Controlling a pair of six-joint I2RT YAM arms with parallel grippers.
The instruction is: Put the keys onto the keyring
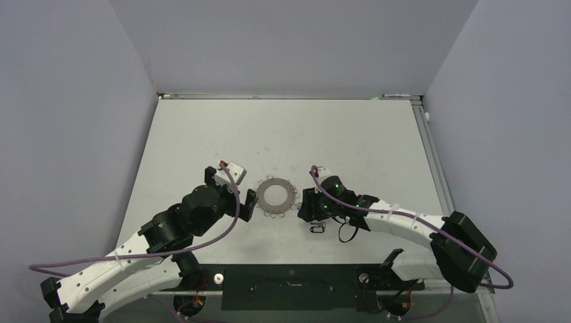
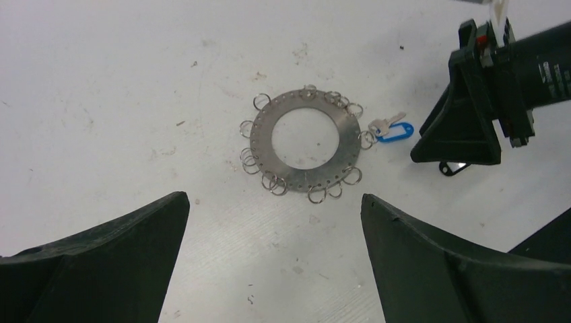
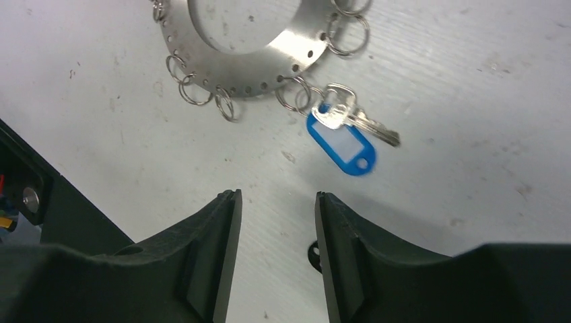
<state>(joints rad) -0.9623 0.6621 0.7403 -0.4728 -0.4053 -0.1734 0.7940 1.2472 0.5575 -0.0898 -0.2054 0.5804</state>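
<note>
The keyring [image 1: 276, 183] is a flat grey metal ring fringed with wire loops, lying on the table between both grippers; it also shows in the left wrist view [image 2: 266, 134] and the right wrist view [image 3: 256, 70]. The blue key [image 3: 343, 148] with its silver key lies at the ring's rim, its loop overlapping a rim loop; I cannot tell if they are linked. It also shows in the left wrist view [image 2: 394, 131]. The black key [image 1: 318, 229] lies beside my right gripper [image 3: 277, 196], which is open and empty just short of the blue key. My left gripper [image 2: 275, 197] is wide open and empty, facing the ring.
The white table [image 1: 283, 134] is enclosed by grey walls on three sides. A dark base plate [image 1: 289, 286] runs along the near edge between the arm bases. The right arm's purple cable [image 1: 417, 225] trails over the table.
</note>
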